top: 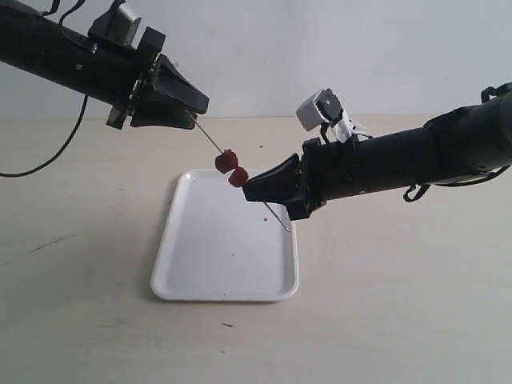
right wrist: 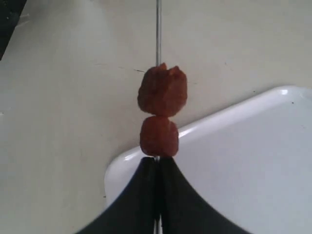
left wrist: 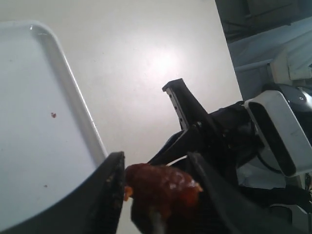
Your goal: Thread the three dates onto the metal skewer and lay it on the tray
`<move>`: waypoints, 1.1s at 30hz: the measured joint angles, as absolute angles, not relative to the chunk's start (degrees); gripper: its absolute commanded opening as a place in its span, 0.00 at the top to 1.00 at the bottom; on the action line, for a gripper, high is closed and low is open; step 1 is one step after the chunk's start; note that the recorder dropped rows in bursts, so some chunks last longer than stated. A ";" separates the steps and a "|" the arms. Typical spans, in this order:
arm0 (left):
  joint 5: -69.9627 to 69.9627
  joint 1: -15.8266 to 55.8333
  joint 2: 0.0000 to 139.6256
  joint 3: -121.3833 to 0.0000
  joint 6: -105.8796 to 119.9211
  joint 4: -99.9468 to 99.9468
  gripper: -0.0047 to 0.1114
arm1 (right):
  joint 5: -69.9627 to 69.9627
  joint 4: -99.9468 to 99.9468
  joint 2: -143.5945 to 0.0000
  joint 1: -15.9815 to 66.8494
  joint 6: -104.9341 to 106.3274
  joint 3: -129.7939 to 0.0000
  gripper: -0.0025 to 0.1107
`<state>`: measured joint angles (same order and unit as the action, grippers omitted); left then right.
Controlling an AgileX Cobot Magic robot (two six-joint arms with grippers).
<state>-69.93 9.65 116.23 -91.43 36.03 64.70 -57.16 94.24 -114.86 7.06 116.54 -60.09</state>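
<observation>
1. Metal skewer (right wrist: 158, 29), two dates (right wrist: 162, 91) threaded, slants above tray (top: 224, 256), toward the far edge of the worktop (top: 400, 304).
2. Right pincer (right wrist: 157, 161) pinches it; left pincer (top: 202, 106): part open.
3. Rod likely stiff, slick; dates soft: grip bare metal.

Robotics test bench. A plain pale desk (top: 400, 320) meets a blank wall (top: 320, 48). A black cable (top: 48, 162) hangs behind the left gripper (top: 200, 108).
</observation>
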 measured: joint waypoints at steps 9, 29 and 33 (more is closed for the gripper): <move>-69.93 9.20 116.23 -91.43 38.85 66.04 0.54 | -57.18 94.32 -114.86 7.06 115.89 -60.09 0.98; -69.93 2.86 116.23 -91.43 51.33 69.44 0.49 | -51.92 94.95 -114.65 7.06 108.76 -60.09 0.98; -69.93 2.86 116.23 -91.43 52.97 69.09 0.50 | -52.07 93.71 -114.65 7.06 107.33 -60.09 0.98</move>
